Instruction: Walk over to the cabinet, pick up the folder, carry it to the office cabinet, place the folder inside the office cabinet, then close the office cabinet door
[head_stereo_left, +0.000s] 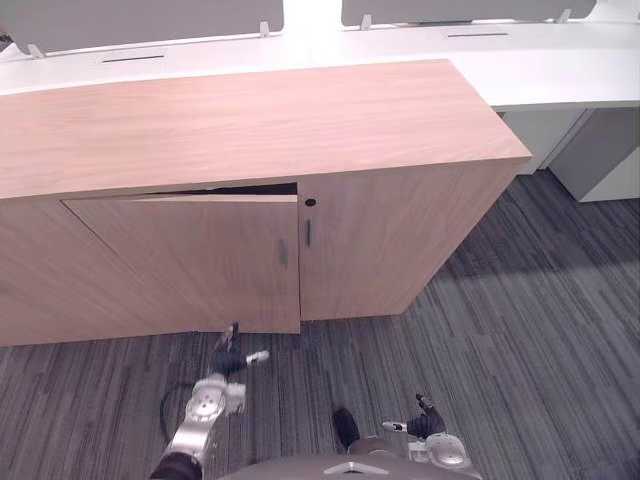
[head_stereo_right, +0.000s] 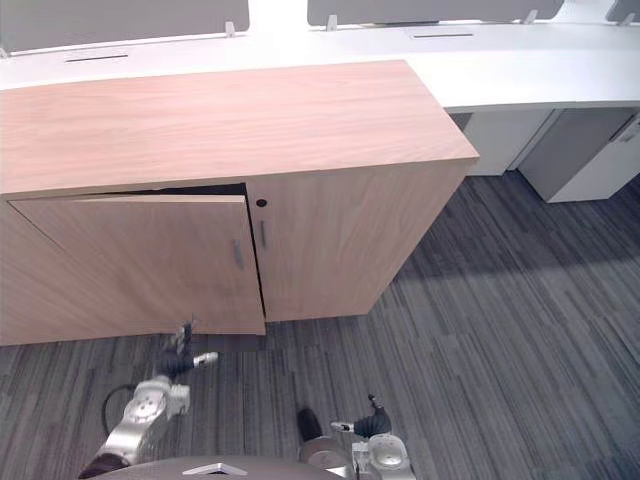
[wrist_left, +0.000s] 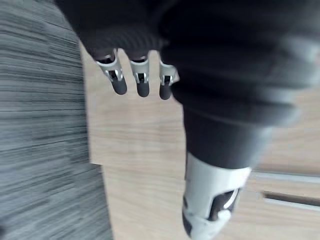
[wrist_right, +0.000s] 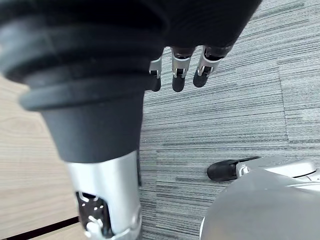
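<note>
Your left robot hand (head_stereo_left: 228, 362) is raised ahead of its forearm, fingers (wrist_left: 143, 85) straight and side by side, thumb spread to the side. It is open and holds nothing. Its fingertips point at the lower edge of the office cabinet door (head_stereo_left: 200, 262), near that door's free corner; you cannot tell whether they touch the wood. Your right robot hand (head_stereo_left: 428, 424) hangs low over the carpet (head_stereo_left: 520, 330), well apart from the door, fingers (wrist_right: 178, 76) straight and loose. The door stands ajar, with a dark gap along its top edge under the top of the office cabinet (head_stereo_left: 250, 125). The neighbouring door (head_stereo_left: 350, 250) sits flush. Where the folder lies cannot be told. A white surface (head_stereo_left: 560, 70) runs behind the cabinet.
</note>
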